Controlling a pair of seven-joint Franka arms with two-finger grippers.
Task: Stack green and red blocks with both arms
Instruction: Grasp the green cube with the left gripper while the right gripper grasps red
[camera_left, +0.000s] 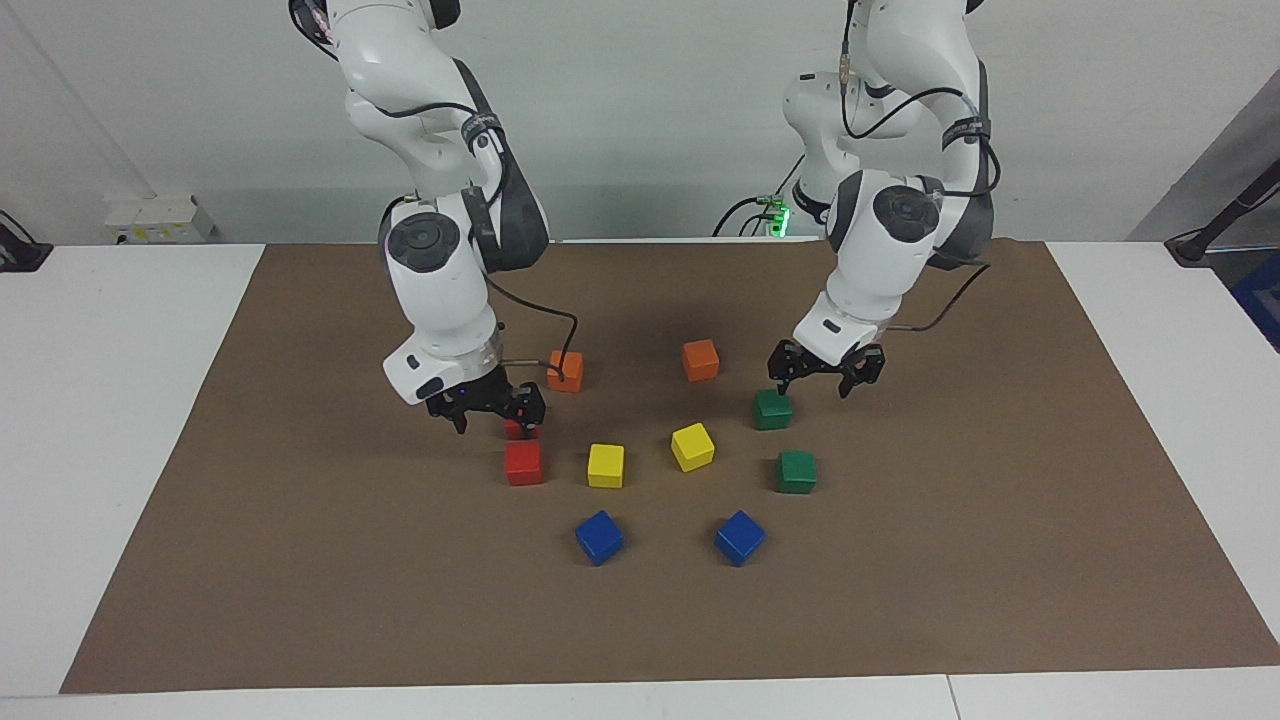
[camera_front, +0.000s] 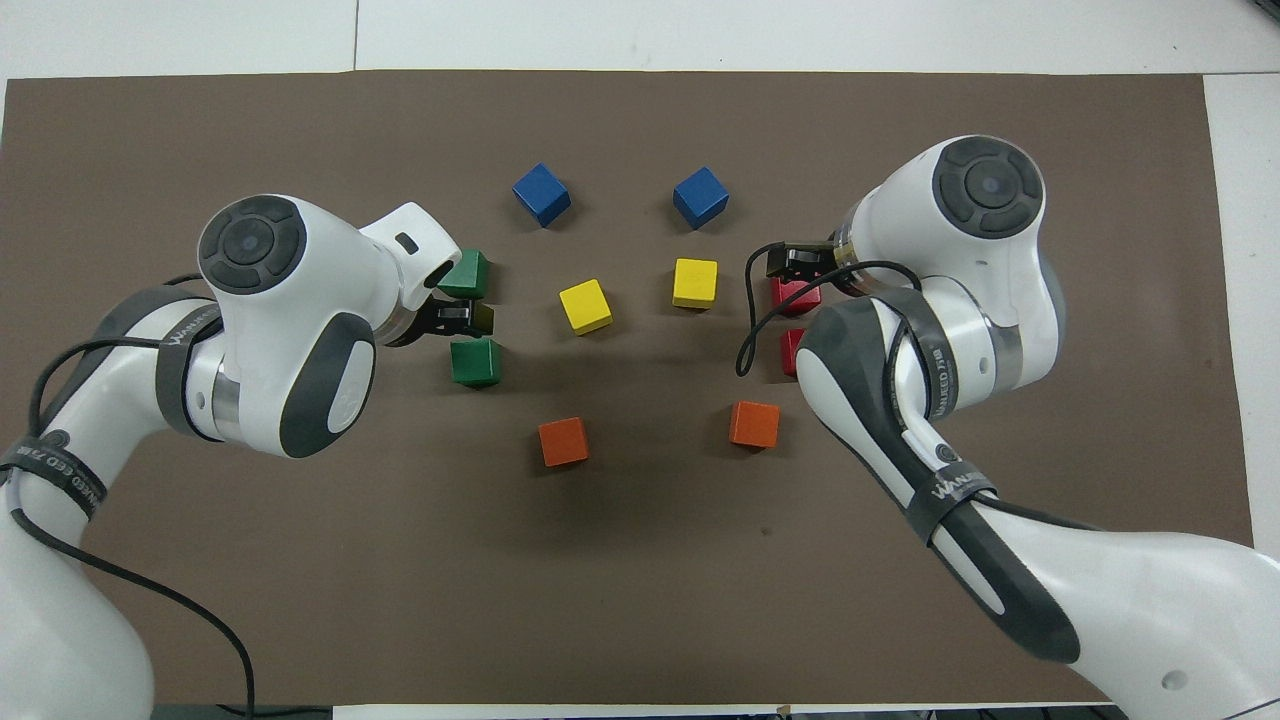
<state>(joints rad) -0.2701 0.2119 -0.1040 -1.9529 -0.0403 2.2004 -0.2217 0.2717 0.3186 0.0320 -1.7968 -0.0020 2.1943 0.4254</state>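
Observation:
Two red blocks lie toward the right arm's end of the table. The one nearer the robots (camera_left: 518, 432) (camera_front: 790, 348) is partly covered; the other (camera_left: 524, 462) (camera_front: 797, 297) lies just past it. My right gripper (camera_left: 495, 420) (camera_front: 792, 262) hangs open above the farther red block, one fingertip in front of the nearer one. Two green blocks (camera_left: 772, 411) (camera_left: 797, 471) lie toward the left arm's end. My left gripper (camera_left: 813, 390) (camera_front: 470, 318) is open just above the nearer green block (camera_front: 475, 362), holding nothing. The other green block (camera_front: 465, 272) is half hidden by the wrist.
A brown mat (camera_left: 300, 560) covers the table. Two orange blocks (camera_left: 565, 371) (camera_left: 700, 359) lie nearest the robots, two yellow blocks (camera_left: 605, 465) (camera_left: 692, 446) in the middle, and two blue blocks (camera_left: 599, 537) (camera_left: 739, 537) farthest out. The right arm's cable dangles by one orange block.

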